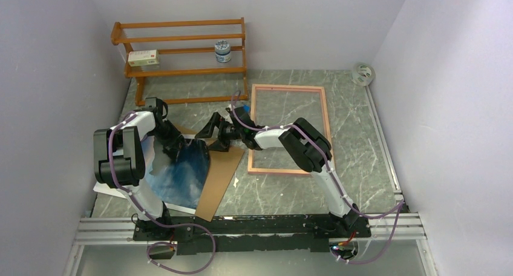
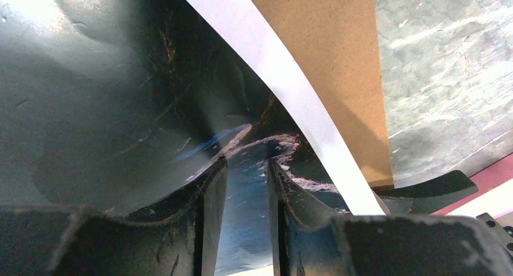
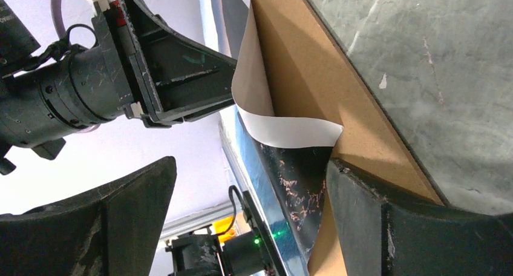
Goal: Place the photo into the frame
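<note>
The photo [image 1: 181, 173], blue sea and dark mountains, lies at the left, partly curled up. Its white back [image 3: 266, 128] folds over at one corner. My left gripper [image 1: 173, 144] is at the raised top edge. Its fingers [image 2: 212, 194] stand a narrow gap apart, and a creased fold of the print [image 2: 245, 197] fills that gap. My right gripper [image 3: 251, 218] is wide open around the photo's dark edge [image 3: 302, 185], one finger [image 3: 387, 221] against the brown hardboard. The pink frame [image 1: 289, 87] lies flat to the right, empty.
The brown hardboard sheet [image 1: 221, 179] lies tilted under the photo's right edge. An orange shelf rack [image 1: 181, 40] at the back holds a small box [image 1: 143, 58] and a jar [image 1: 223, 51]. A white ring-shaped object [image 1: 363, 74] sits at the back right.
</note>
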Robot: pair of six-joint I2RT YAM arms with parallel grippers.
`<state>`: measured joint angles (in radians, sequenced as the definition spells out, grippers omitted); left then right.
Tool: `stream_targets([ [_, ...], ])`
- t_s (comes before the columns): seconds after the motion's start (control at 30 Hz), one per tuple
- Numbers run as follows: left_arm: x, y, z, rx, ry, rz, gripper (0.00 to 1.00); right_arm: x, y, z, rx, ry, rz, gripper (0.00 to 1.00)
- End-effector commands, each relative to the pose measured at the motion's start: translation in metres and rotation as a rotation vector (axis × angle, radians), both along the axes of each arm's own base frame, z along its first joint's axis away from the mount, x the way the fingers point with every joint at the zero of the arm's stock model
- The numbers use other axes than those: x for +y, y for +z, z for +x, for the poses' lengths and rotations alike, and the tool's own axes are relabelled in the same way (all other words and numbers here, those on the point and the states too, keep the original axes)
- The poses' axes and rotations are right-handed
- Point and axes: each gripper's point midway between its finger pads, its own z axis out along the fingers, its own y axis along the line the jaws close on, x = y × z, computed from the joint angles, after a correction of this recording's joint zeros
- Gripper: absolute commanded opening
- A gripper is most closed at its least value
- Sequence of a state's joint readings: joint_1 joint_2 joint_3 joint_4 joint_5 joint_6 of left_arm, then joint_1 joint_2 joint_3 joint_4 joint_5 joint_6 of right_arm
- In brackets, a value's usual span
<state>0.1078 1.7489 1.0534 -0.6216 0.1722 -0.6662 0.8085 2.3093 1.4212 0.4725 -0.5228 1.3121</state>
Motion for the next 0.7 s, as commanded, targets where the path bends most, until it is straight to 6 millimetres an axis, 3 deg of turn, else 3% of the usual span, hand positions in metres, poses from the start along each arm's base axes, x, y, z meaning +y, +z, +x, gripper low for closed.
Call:
stream_targets([
  [0.0, -0.002, -0.018, -0.017, 0.069, -0.003, 0.015, 0.37, 0.005, 0.004, -0.011, -0.045, 0.055, 0.045, 0.99],
  [0.3, -0.001, -0.019, -0.016, 0.069, 0.001, 0.019, 0.37, -0.002, 0.006, -0.037, -0.019, 0.080, 0.014, 0.98],
  [0.67, 0.000, -0.009, -0.011, 0.038, 0.021, 0.025, 0.38, 0.009, -0.007, -0.010, -0.142, 0.050, -0.030, 0.55],
])
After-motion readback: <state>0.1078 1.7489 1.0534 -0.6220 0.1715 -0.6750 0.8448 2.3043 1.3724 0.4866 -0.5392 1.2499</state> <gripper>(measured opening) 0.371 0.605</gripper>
